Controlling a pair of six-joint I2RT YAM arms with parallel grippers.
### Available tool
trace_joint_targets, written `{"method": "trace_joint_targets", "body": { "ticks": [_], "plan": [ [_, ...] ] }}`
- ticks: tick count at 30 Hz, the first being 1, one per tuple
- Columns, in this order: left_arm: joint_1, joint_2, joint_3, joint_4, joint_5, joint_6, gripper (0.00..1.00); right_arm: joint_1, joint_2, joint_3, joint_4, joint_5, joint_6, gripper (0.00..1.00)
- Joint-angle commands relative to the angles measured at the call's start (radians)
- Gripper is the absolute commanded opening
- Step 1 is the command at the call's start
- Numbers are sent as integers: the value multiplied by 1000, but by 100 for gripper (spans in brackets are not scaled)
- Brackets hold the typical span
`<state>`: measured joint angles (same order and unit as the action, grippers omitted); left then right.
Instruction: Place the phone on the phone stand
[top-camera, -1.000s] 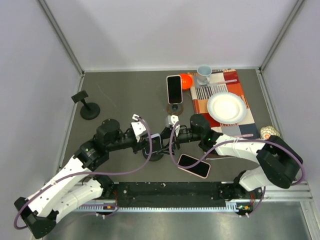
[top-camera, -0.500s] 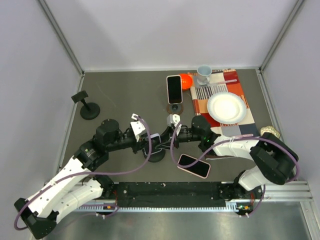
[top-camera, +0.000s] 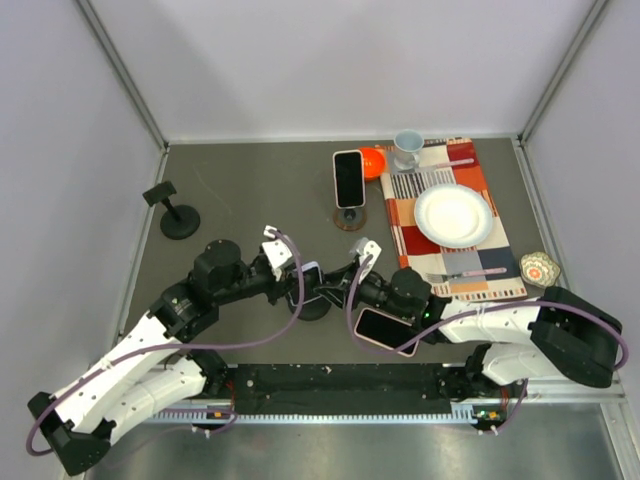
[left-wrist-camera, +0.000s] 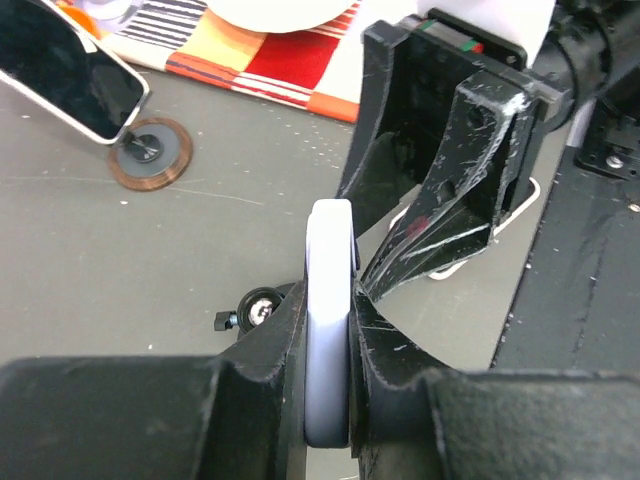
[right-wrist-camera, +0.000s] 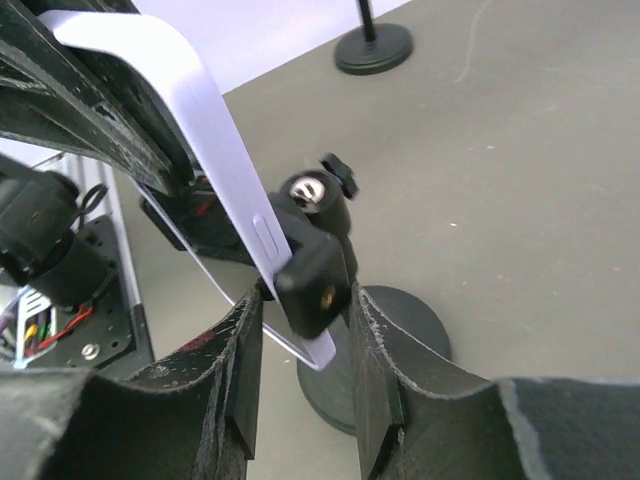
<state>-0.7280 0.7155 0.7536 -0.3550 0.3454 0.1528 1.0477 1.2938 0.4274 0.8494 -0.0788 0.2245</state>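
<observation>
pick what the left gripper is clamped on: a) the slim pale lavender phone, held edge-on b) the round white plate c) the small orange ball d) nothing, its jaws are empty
A: in the left wrist view the left gripper pinches the slim pale lavender phone across its flat faces, with the thin edge facing the camera.
</observation>
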Motion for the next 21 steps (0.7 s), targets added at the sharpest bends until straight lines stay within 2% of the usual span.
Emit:
{"method": "trace_joint_targets", "body": {
  "ticks": [1,7,12,13,16,19,21],
  "plan": [
    [36,-31,13,82,-296,45,0,3,-56,-13,7,139,-14,0],
    [36,-60,-7,97,-177,1,0,5,-158,-18,-109,30,-112,0],
    [36,-57,-2,113,-138,-1,0,-74,-176,17,-184,-125,-90,0],
    [36,-53,4,110,-143,2,0,-86,-165,28,-194,-150,-80,2],
    [36,-48,10,100,-152,-1,0,-133,-119,99,-289,-231,-48,25],
    [36,-44,13,90,-195,-13,0,-173,-94,139,-299,-321,-18,38],
    [36,-42,21,79,-215,-21,1,-176,-87,152,-302,-374,-17,41]
  ]
}}
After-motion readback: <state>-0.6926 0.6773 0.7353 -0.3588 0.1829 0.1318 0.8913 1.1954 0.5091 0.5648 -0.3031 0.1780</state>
